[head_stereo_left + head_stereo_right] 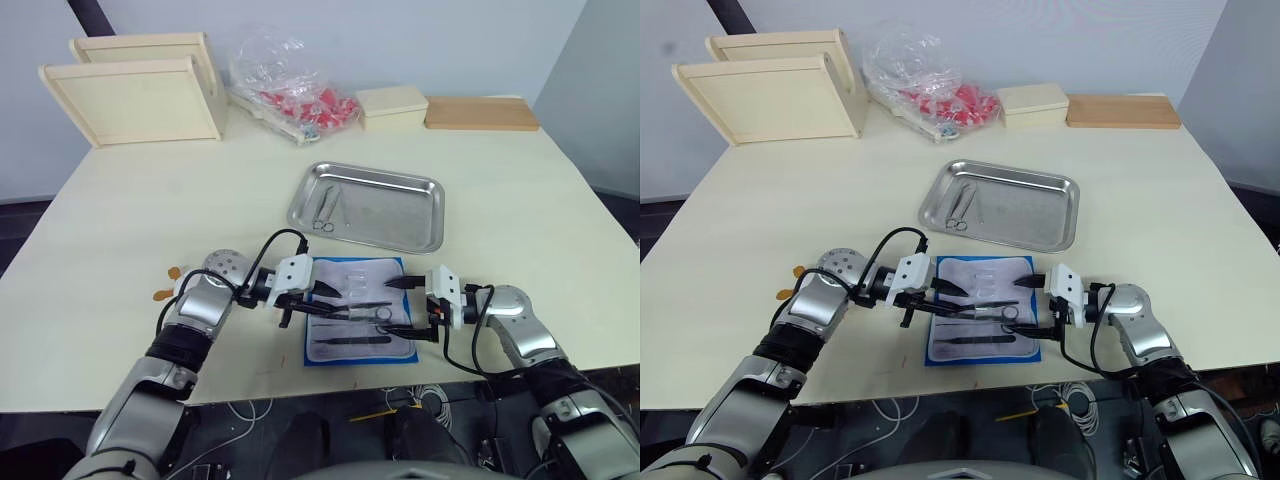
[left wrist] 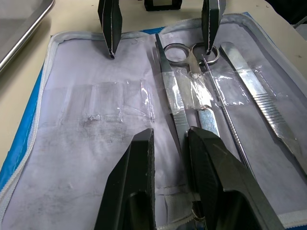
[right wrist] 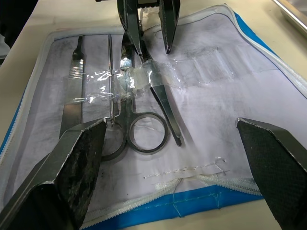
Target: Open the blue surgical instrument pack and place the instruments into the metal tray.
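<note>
Desk (image 1: 120, 210): pale top carrying everything; the work sits at the near edge, centre.
Metal tray (image 1: 425, 215): mid-desk, just beyond the pack and apart from it; one ring-handled instrument and a thin rod-like one already lie at its left end.
Blue surgical instrument pack (image 1: 400, 355): unfolded flat at the near edge, whitish panel up, blue border showing round it; the far half's clear pockets look empty.
Remaining instruments: scissors (image 3: 139, 129), a long-bladed tool (image 3: 163, 103) beside them, a thin probe-like rod (image 3: 110, 76) and ribbed tweezers (image 3: 73, 91), all lying under a clear strap across the near half of the panel.
Left gripper (image 2: 168, 143): low over the panel's left side, fingers nearly closed around the blade of the long tool; whether they actually clamp it cannot be told.
Right gripper (image 3: 170, 143): low over the panel's right side, fingers spread wide and empty, straddling the scissors' ring handles without touching.
Step in hand: pack already open, part of the set transferred; judged to be the extraction of the next instrument from the strap.
Next move calls for: a firm pinch on one tool only, then a slide along its length to free it from the strap before lifting toward the tray; the right gripper could pin the panel so it does not lift with it.
</note>
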You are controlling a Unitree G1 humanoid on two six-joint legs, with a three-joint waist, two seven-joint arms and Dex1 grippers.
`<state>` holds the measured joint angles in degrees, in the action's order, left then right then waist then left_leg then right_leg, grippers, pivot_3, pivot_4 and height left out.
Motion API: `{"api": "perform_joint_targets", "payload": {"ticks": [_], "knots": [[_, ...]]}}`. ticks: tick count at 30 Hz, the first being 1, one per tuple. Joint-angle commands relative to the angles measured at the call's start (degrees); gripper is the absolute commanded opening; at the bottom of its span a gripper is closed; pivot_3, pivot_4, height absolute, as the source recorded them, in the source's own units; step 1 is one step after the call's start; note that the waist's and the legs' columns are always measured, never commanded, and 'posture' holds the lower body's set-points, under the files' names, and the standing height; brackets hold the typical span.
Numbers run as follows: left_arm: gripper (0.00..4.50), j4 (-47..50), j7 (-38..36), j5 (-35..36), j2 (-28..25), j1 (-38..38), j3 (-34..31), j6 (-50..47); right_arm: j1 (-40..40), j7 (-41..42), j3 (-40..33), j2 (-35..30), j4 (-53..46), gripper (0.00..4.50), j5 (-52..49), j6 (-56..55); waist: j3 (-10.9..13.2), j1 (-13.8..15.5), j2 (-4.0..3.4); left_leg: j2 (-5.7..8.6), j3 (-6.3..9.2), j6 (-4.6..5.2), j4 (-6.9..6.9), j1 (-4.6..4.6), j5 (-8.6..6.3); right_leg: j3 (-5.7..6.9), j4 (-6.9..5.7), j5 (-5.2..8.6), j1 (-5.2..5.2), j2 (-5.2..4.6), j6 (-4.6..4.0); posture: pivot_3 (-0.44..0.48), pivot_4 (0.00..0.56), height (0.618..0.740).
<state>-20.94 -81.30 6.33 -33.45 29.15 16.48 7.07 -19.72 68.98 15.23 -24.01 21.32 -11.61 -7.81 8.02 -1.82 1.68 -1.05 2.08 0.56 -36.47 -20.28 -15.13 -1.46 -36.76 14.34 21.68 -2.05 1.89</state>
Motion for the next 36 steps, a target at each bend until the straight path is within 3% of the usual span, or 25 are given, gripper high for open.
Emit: {"api": "perform_joint_targets", "payload": {"ticks": [1, 19, 22, 23, 36], "knots": [[1.24, 0.4, -2.1, -1.9, -0.3, -1.3, 3.1, -0.6, 3.3, -0.6, 2.9, -2.2, 4.7, 4.5, 5.2, 3.0, 0.0, 0.0, 0.0, 0.0, 0.0, 0.0, 0.0, 0.0, 0.0, 0.0, 0.0, 0.0, 0.0, 0.0, 0.0, 0.0, 0.15, 0.74], [1.24, 2.0, -0.8, -3.6, 0.2, -2.0, 3.5, -4.4, 3.1, -0.5, 3.0, -2.1, 4.6, 4.5, 5.2, 3.2, -0.1, 0.0, -0.08, 0.01, -0.01, 0.01, 0.0, 0.0, -0.01, -0.02, 0.01, 0.01, 0.0, -0.01, 0.01, 0.0, 0.15, 0.74], [0.58, 2.3, -0.8, -3.4, 0.3, -1.9, 3.4, -4.8, 3.0, -0.5, 3.0, -2.0, 4.7, 4.5, 5.1, 3.1, -0.1, 0.0, -0.09, 0.01, -0.01, 0.01, 0.0, 0.0, -0.01, -0.02, 0.01, 0.01, -0.01, -0.01, 0.01, 0.0, 0.15, 0.74], [0.05, 2.3, -0.8, -3.4, 0.3, -1.9, 3.4, -5.0, 2.9, -0.5, 2.9, -2.0, 4.8, 4.5, 5.1, 3.1, -0.1, 0.0, -0.08, 0.01, -0.01, 0.01, 0.0, 0.0, 0.0, -0.02, 0.0, 0.01, -0.01, -0.01, 0.01, 0.0, 0.15, 0.74], [0.05, 9.5, 1.3, -4.7, -1.7, -0.3, 3.4, -12.3, 2.5, -0.5, 3.1, -1.6, 5.5, 4.5, 5.2, 2.8, -0.1, 0.0, -0.11, 0.01, 0.01, 0.01, 0.0, 0.0, 0.0, -0.01, 0.0, 0.04, -0.01, -0.01, 0.06, 0.0, 0.15, 0.74]]}}
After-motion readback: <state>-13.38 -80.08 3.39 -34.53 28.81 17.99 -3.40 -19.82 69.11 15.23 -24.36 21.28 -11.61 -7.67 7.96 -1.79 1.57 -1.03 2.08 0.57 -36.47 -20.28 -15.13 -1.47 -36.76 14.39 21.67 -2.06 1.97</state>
